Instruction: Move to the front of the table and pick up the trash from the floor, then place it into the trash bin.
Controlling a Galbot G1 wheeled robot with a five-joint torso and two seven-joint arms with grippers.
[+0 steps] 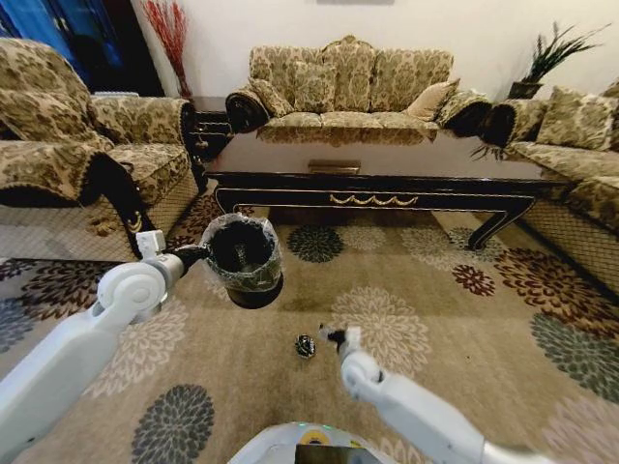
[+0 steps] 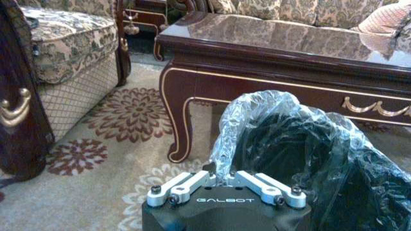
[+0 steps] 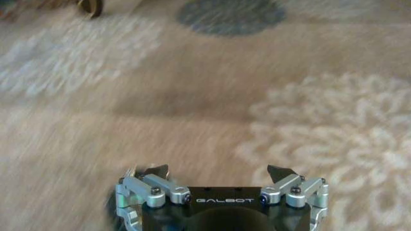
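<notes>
My left gripper (image 1: 196, 255) is shut on the rim of the trash bin (image 1: 244, 261), a small black bin lined with a clear bag, and holds it above the carpet. In the left wrist view the fingers (image 2: 192, 183) pinch the bagged rim of the bin (image 2: 308, 154), with the table (image 2: 289, 43) just beyond. The dark-wood table (image 1: 377, 164) stands across the room ahead. One piece of trash (image 1: 306, 345), a tiny dark ball, lies on the carpet just left of my right gripper (image 1: 335, 336). That gripper (image 3: 218, 171) hangs open over bare carpet with nothing between its fingers.
A patterned armchair (image 1: 68, 135) stands at the left, a sofa (image 1: 348, 82) behind the table, another sofa (image 1: 571, 145) at the right. The floral carpet (image 1: 435, 319) is open between me and the table. The table's curved leg (image 2: 176, 125) is near the bin.
</notes>
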